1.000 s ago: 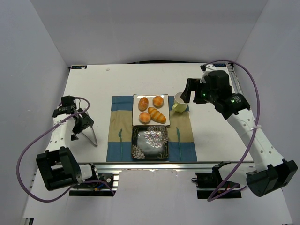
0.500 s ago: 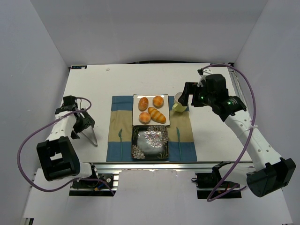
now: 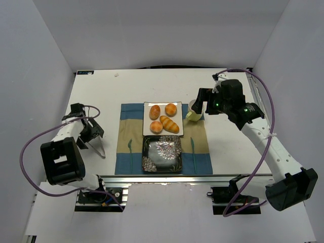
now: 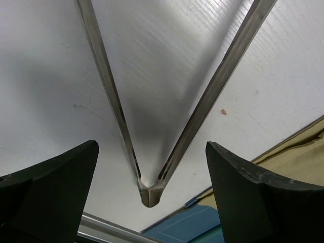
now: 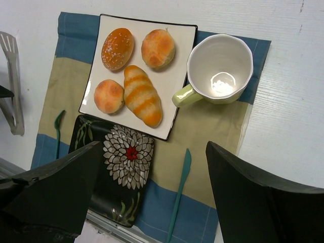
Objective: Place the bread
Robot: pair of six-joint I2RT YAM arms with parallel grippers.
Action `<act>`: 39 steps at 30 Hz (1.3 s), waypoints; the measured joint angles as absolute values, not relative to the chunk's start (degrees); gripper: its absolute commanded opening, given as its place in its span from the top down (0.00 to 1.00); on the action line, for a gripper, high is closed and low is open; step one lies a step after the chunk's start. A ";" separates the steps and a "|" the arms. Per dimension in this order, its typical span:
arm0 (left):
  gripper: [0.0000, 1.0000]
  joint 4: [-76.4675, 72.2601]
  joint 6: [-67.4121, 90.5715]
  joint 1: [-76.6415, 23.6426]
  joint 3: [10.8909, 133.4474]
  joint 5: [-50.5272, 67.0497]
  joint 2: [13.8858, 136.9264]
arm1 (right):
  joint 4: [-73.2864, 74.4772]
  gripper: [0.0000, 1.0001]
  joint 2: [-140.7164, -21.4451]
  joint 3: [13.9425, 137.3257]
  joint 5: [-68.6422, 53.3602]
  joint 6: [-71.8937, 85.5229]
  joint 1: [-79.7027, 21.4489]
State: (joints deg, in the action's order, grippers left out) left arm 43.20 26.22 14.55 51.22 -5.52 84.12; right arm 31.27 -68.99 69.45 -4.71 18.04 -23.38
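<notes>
**A:** Whereabouts of the bread (image 5: 117, 48)?

**B:** On the white square plate (image 5: 172, 76) near the middle of the desk (image 4: 167, 50), at the plate's back-left spot, touching neither gripper. Beside it a rounder bun (image 5: 158, 48). Toward the front edge, a second bun (image 5: 109, 96) and a ridged roll (image 5: 143, 102).

**A:** And the left gripper (image 4: 152, 147)?

**B:** Spread wide near the left edge, straddling the hinged end of metal tongs (image 4: 109, 91) lying flat, pinching nothing. Probably lined up to take the tongs as the lifting tool.

**A:** The right gripper (image 5: 152, 152)?

**B:** Likewise gaping, holding nothing, hovering right of the desk's middle above the placemat (image 5: 212, 131) and the pale green mug (image 5: 220, 66). Likely parked out of the way.

**A:** Anything unique to each view?

**B:** From the left wrist only: tongs centred between the fingers. From the right wrist only: specks on the bread's crust, the mug's inside, and the red flower centre on the dark plate (image 5: 126, 197) at the front, a likely landing spot. From overhead only: both arms well apart, with the tongs far from the bread.
</notes>
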 measured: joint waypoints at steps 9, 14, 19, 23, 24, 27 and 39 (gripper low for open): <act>0.02 40.84 25.89 13.61 51.27 -6.70 89.49 | 31.24 0.11 -69.36 69.43 -4.64 17.96 -23.38; 0.03 40.62 25.47 12.16 51.59 -8.34 91.33 | 31.24 0.11 -69.60 69.43 -4.40 17.76 -23.40; 0.10 40.05 25.47 11.44 51.31 -9.08 91.07 | 31.24 0.11 -69.60 69.43 -4.14 17.58 -23.38; 0.16 38.92 25.52 11.27 50.54 -8.97 90.59 | 31.24 0.11 -69.60 69.41 -4.05 17.58 -23.38; 0.17 38.57 25.52 11.25 50.33 -8.95 90.41 | 31.24 0.11 -69.63 69.43 -4.05 17.58 -23.38; 0.24 37.76 25.61 11.14 49.84 -8.54 90.19 | 31.24 0.11 -69.63 69.43 -4.05 17.58 -23.38; 0.44 36.88 26.00 10.96 49.56 -8.05 89.62 | 31.33 0.11 -69.60 69.43 -3.42 17.56 -23.38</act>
